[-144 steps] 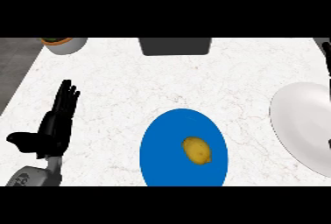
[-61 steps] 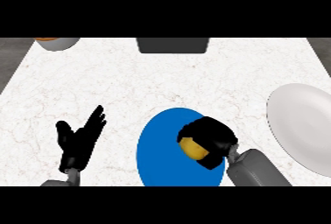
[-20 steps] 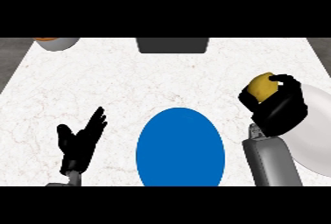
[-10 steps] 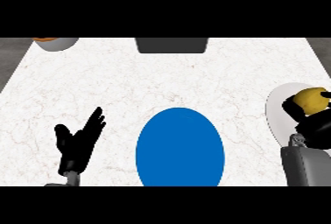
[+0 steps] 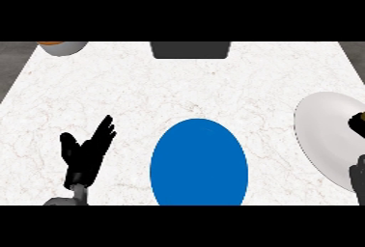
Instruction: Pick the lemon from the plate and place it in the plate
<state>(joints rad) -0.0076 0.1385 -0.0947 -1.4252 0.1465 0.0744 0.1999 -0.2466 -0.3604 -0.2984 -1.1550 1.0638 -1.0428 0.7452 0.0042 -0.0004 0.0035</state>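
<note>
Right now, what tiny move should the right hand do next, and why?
Probably lower and release onto the round white plate: the black right hand sits over its right edge, a yellowish lemon sliver showing by it, and the oval blue plate is bare.

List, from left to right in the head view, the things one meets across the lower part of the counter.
Left hand, open and resting → blue plate → white plate → right hand, only partly in view at the right edge.
</note>
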